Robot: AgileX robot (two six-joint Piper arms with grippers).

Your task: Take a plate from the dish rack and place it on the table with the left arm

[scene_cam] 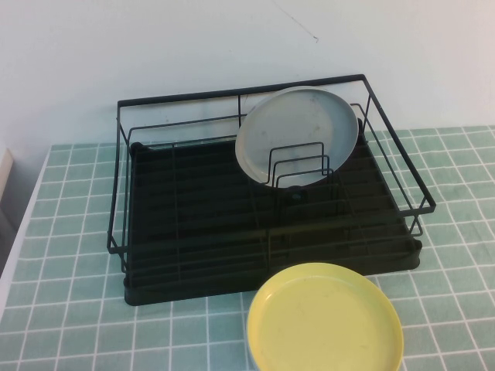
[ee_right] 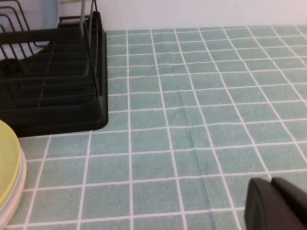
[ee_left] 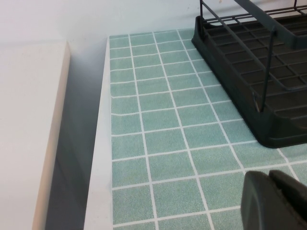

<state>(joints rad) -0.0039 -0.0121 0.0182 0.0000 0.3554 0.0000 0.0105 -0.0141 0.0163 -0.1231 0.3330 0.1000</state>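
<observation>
The pale grey plate point(scene_cam: 298, 135) stands on edge in the upright dividers at the back right of the black dish rack point(scene_cam: 193, 224); a sliver of it shows in the right wrist view point(ee_right: 48, 14). The rack's corner shows in the left wrist view point(ee_left: 254, 76). My left gripper point(ee_left: 268, 176) is shut and empty, low over the green tiled table point(ee_left: 158, 139) left of the rack. My right gripper point(ee_right: 269, 182) is shut and empty over the tiles point(ee_right: 201, 110) right of the rack point(ee_right: 53, 86). Neither arm shows in the high view.
A yellow plate point(scene_cam: 325, 321) lies flat on the table in front of the rack, its edge visible in the right wrist view point(ee_right: 7, 167). The table's left edge point(ee_left: 100, 158) borders a white ledge point(ee_left: 29, 124). A white wall stands behind.
</observation>
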